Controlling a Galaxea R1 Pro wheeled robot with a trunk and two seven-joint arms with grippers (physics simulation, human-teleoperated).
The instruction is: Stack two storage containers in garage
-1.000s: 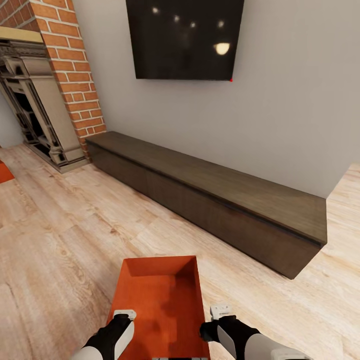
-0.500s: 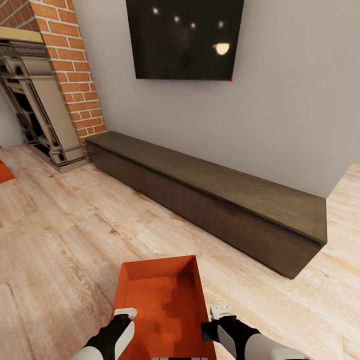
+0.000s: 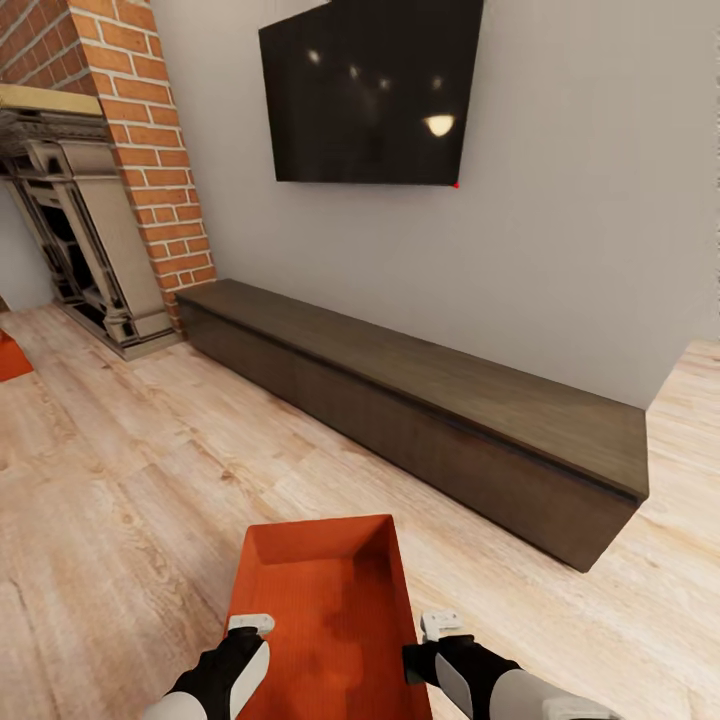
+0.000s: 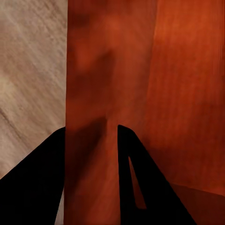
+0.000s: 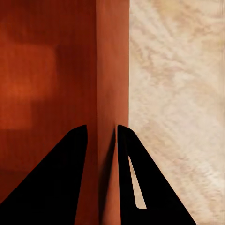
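The robot is carrying one orange-red box (image 3: pixel 330 620) in front of its trunk, above the wood-plank floor (image 3: pixel 120 480) of the living room. Both arms are gripping the box at once: the left end effector (image 3: pixel 250 626) is clamped over the left long wall, and the right end effector (image 3: pixel 441 626) is clamped over the right long wall. The left wrist view is showing that wall (image 4: pixel 91 117) passing between the two dark fingers (image 4: pixel 136 178), one inside the box and one outside. The right wrist view is showing the same arrangement on the opposite wall (image 5: pixel 112 93), with the fingers (image 5: pixel 65 178) on either side of it.

This two-sided grasp is likely keeping the long box level and stopping it from swinging while the base is travelling. The open top is facing upward.

The box is holding nothing; its ribbed bottom is showing bare, with only shadows on it. An orange-red patch (image 3: pixel 12 355) is lying at the left edge of the floor near the fireplace (image 3: pixel 70 250); whether it is the second box cannot be told.

A long dark cabinet (image 3: pixel 450 400) is standing against the wall under the black TV (image 3: pixel 370 90). The garage step is not yet begun.
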